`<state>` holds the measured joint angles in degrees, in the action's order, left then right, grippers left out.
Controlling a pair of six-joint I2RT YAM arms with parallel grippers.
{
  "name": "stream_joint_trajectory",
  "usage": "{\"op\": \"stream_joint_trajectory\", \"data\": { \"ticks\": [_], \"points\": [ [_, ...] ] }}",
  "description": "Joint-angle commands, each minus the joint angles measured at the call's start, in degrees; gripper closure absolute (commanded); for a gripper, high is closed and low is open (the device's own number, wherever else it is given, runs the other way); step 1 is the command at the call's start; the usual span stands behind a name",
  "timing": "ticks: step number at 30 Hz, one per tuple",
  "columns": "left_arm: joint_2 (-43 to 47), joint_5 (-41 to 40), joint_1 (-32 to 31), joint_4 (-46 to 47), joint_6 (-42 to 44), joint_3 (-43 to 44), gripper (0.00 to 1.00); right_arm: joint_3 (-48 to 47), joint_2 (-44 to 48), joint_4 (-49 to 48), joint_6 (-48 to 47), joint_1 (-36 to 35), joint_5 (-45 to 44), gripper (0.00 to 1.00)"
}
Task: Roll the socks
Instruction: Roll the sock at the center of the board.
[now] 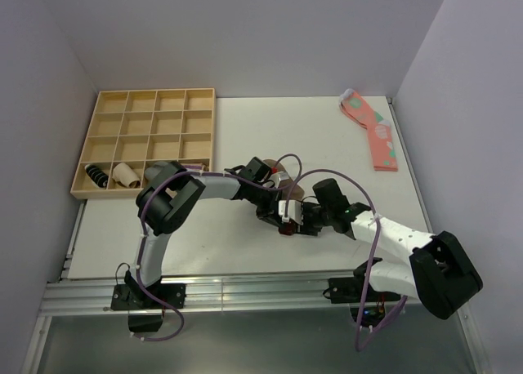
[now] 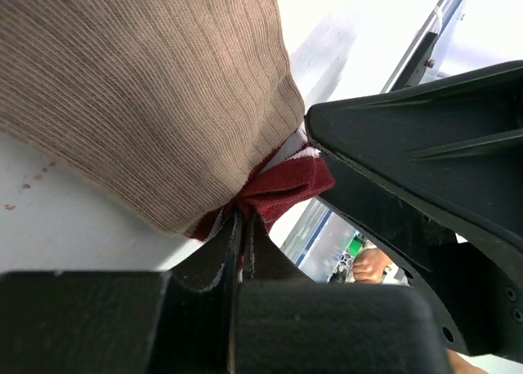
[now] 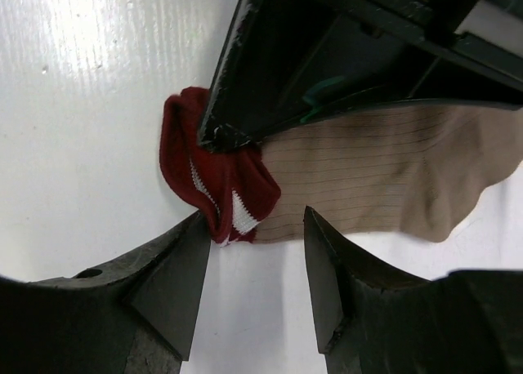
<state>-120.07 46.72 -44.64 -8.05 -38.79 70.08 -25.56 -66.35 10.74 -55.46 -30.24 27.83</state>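
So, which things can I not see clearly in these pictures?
Top view: the left gripper and right gripper cover nearly all of the sock.
Left wrist view: the frame edges cut off the sock's far end.
Right wrist view: the left gripper hides part of the red cuff.
Top view: the bundles in the tray are too small to identify.

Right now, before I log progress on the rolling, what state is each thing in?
tan-brown sock: lying unrolled, cuff bunched.
left gripper: shut on the cuff.
right gripper: open at the cuff.
coral-pink sock: flat, unrolled.
wooden tray: rolled bundles in its near row.
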Motion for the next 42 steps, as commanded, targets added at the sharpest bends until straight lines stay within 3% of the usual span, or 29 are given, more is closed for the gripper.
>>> {"op": "stream_joint_trajectory", "data": {
  "ticks": [1,16,22,26,27,33,42],
  "points": [
    [-1.13,0.92,0.17,-0.30,0.20,0.58,1.00,-0.80,-0.71,-3.80,2.55,-0.43,0.29,0.44],
    [-2.54,0.92,0.26,-0.65,0.55,1.28,1.00,-2.74,-1.33,-1.69,3.96,-0.61,3.98,0.44],
    [-2.71,0.65,0.26,-1.08,0.73,1.55,1.00,-4.93,-3.87,0.33,5.18,-0.70,4.07,0.52],
    [-2.54,0.39,0.26,-1.26,0.73,1.55,1.00,-6.60,-6.33,1.12,6.59,-0.79,2.84,0.64],
    [-2.45,0.30,0.26,-1.35,0.64,1.55,1.00,-6.87,-6.95,1.47,7.29,-0.79,2.49,0.73],
    [-1.22,-1.80,0.26,0.93,-2.08,-0.38,1.00,-7.66,-7.92,3.67,10.19,-0.70,0.73,0.92],
    [6.77,-16.89,-0.44,10.43,-13.33,-9.17,0.93,-6.78,-8.18,5.95,15.73,2.64,-0.68,1.00]
  ]
}}
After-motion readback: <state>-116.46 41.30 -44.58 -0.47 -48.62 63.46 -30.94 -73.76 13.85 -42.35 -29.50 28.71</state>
